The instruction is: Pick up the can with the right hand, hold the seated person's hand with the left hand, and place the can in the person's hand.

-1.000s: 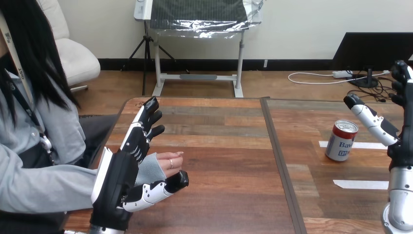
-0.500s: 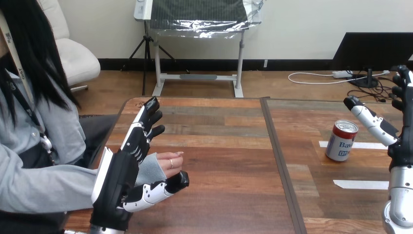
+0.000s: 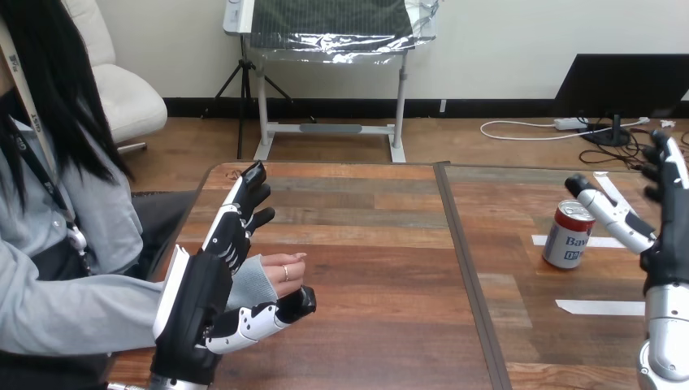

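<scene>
While the can (image 3: 570, 234) stands upright on the table (image 3: 382, 268), none of the three task steps is complete in the head view: the can is not picked up, the person's hand (image 3: 280, 268) is not held, and the handover is not started. The can sits on the right half of the table, just beside a white tape strip (image 3: 605, 241) and well apart from the person's hand at the left side. The right hand (image 3: 668, 236) is open at the view's right edge, forearm upright and fingers pointing up. Its thumb reaches toward the can, tip close to the top rim, but nothing is wrapped round the can. Judgement: this is the approach to the grasp, and closing, lifting and carrying the can across the table remain. The left hand (image 3: 199, 296) is also open. It is set on edge with its white back to the left, straight fingers pointing away across the table and thumb stretched out low to the right. The person's hand lies on the table in the gap between those fingers and the thumb. Contact cannot be confirmed, and no finger curls round it, so the hold remains to be made.
</scene>
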Robot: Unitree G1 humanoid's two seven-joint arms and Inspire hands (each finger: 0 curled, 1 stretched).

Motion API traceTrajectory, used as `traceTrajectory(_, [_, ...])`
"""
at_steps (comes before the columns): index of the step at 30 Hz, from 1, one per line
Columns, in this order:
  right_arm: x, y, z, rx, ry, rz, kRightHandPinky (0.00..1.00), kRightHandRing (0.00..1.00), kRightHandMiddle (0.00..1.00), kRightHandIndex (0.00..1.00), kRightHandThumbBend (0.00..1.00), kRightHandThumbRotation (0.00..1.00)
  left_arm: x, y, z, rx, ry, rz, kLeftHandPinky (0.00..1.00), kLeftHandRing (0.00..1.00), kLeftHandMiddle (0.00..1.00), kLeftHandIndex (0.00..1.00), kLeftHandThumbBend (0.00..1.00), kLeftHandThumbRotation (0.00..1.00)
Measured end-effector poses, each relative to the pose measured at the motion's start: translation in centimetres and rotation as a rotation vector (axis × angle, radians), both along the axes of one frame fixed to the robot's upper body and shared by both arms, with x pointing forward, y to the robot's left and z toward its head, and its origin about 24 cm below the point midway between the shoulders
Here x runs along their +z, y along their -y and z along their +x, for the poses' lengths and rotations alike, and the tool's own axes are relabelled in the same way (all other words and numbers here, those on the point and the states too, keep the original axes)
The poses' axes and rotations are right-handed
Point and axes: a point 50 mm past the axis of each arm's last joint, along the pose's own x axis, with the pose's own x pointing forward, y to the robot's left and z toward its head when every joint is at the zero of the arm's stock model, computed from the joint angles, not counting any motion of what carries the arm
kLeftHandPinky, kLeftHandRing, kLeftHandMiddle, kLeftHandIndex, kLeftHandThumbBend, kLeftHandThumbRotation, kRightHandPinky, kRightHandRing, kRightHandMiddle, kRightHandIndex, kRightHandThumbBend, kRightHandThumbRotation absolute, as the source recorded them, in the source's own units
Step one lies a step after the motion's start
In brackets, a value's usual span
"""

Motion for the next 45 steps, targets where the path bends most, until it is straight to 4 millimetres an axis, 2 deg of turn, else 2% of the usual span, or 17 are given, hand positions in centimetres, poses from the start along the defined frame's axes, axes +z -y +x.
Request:
traceTrajectory(3, [-0.3,0.0,0.0,-0.001,-0.029,0.006,0.8,0.86,0.91,0.94,1.0,0.55,0.0,0.0,0.0,0.0,0.0,0.0,0.89,0.95,0.97,0.95,1.0,0.51])
traceTrajectory(8, [-0.9,0.1,0.1,-0.008,-0.08,0.02,0.71,0.8,0.9,0.94,1.0,0.54,0.0,0.0,0.0,0.0,0.0,-0.002,0.89,0.95,0.97,0.95,1.0,0.51])
traceTrajectory(17, [-1.5,0.3,0.2,-0.013,-0.134,0.072,0.63,0.74,0.91,0.94,1.0,0.5,0.0,-0.1,0.0,0.003,0.001,-0.005,0.89,0.94,0.96,0.95,1.0,0.51])
traceTrajectory(24, [-1.8,0.4,0.1,-0.019,-0.158,0.086,0.66,0.77,0.9,0.93,1.0,0.5,0.0,-0.1,0.0,0.003,0.001,-0.006,0.88,0.94,0.96,0.94,1.0,0.51])
traceTrajectory(30, [-2.1,0.4,0.1,-0.03,-0.191,0.09,0.62,0.75,0.9,0.93,1.0,0.51,0.0,-0.1,0.0,0.004,0.001,-0.006,0.88,0.93,0.95,0.94,1.0,0.52])
traceTrajectory(33, [-2.3,0.5,0.1,-0.032,-0.206,0.097,0.67,0.8,0.91,0.94,1.0,0.5,0.0,-0.1,0.0,0.004,0.001,-0.006,0.88,0.93,0.95,0.94,1.0,0.52])
traceTrajectory(37, [-2.4,0.5,0.1,-0.031,-0.218,0.098,0.66,0.78,0.9,0.94,1.0,0.51,0.0,-0.1,0.0,0.004,0.001,-0.006,0.88,0.94,0.96,0.94,1.0,0.52])
traceTrajectory(45, [-2.6,0.6,-0.1,-0.029,-0.239,0.082,0.48,0.6,0.89,0.94,1.0,0.51,0.0,-0.1,0.0,0.002,0.001,-0.009,0.88,0.94,0.96,0.95,1.0,0.51])
